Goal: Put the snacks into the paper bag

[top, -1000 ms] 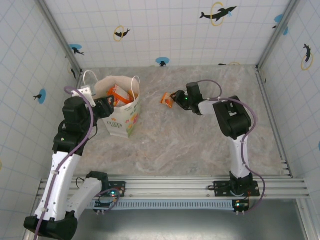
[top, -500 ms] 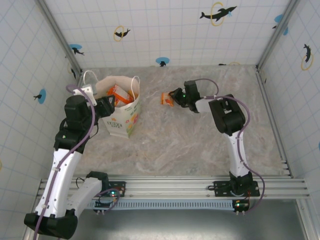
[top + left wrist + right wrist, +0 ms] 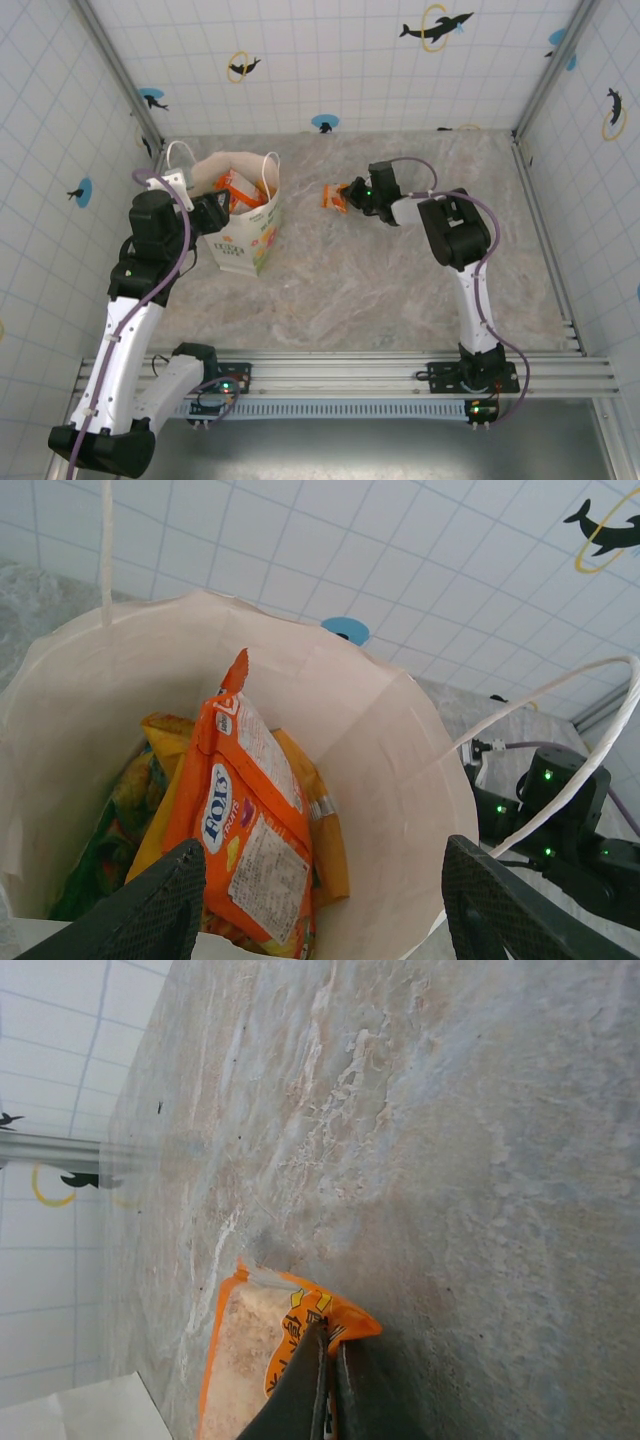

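The white paper bag [image 3: 247, 228] stands upright at the left of the table, with several snacks [image 3: 240, 187] inside it. In the left wrist view an orange packet [image 3: 243, 832] leans in the bag [image 3: 405, 750] over yellow and green ones. My left gripper [image 3: 214, 212] is at the bag's near-left rim, open, and its fingers [image 3: 165, 910] straddle the bag's mouth. Another orange snack packet [image 3: 333, 196] lies on the table right of the bag. My right gripper [image 3: 328, 1335] is shut on the near edge of this packet [image 3: 245, 1350].
Tiled walls with dolphin stickers and metal corner posts [image 3: 120, 70] enclose the marble table [image 3: 380, 290] on three sides. The bag's string handle [image 3: 560, 715] arches over its right rim. A metal rail [image 3: 350, 372] runs along the near edge.
My right gripper shut on the orange packet's edge. The left arm and the bag have not moved.
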Robot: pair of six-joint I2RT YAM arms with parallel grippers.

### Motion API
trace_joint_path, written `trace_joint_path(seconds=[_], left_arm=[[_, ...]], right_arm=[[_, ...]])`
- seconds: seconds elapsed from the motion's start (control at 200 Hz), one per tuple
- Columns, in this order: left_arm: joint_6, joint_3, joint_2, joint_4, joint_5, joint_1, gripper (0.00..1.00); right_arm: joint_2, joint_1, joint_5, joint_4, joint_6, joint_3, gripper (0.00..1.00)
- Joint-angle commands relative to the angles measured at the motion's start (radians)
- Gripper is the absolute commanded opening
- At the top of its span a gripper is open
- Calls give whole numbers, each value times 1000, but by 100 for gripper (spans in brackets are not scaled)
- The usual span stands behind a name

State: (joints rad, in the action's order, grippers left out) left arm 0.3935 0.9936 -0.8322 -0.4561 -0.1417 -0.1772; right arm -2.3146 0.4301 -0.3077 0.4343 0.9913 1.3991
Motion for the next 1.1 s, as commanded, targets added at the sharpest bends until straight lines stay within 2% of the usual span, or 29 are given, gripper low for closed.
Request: trace_joint_path(seconds=[0.0,0.28,0.41,0.535,0.686,0.841,0.946,1.096], left_arm=[[-7,15,-2,27,-3,7,64],[-44,10,10,76,-119,7,64],[-56,-8,3,104,-240,7,64],[-41,-76,22,211,-392,5,62],[-39,-143,41,329,-511,4,61],[-55,-210,43,460,-640,-1,61],[-50,-262,38,570,-678,-19,61],[-98,-285,-6,620,-679,-130,60]], right_arm=[[93,-4,8,-11,-35,-42,6],[324,-7,28,22,-107,-239,1],[461,-3,23,59,-126,-358,1],[614,-2,8,92,-158,-479,1],[821,11,-3,142,-189,-605,1],[1017,65,3,185,-258,-697,1],[1123,122,17,193,-311,-738,1],[1213,204,39,303,-307,-801,2]])
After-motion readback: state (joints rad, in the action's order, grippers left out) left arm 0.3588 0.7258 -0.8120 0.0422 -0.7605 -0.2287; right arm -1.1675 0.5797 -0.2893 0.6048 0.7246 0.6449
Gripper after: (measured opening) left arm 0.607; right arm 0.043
